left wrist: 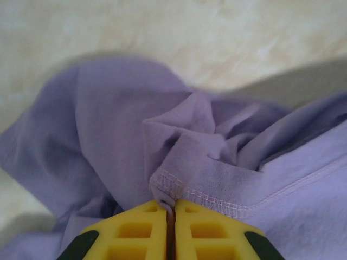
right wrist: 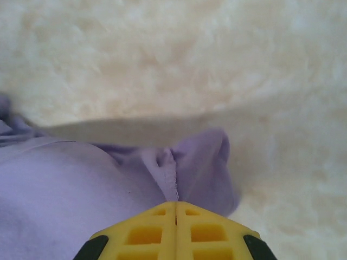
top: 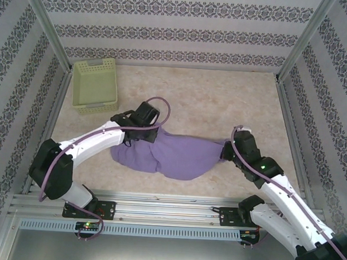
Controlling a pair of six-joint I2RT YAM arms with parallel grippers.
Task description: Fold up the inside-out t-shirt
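Enclosure: patterned walls (top: pixel 169 12) around a pale marbled desk (top: pixel 211 97)
Item 1: inside-out t-shirt (top: pixel 172 153), lavender, lying bunched and creased at the near middle of the desk, spanning between the two arms; judged soft, light and limp, likely to sag and drag; best taken at stitched hems or corners
Item 2: pale green basket (top: pixel 95 85), far left corner, well apart from the shirt
Item 3: left claw (left wrist: pixel 171 208), clenched on a stitched hem (left wrist: pixel 217 199)
Item 4: right claw (right wrist: pixel 176 206), clenched on a fold at the shirt's right end
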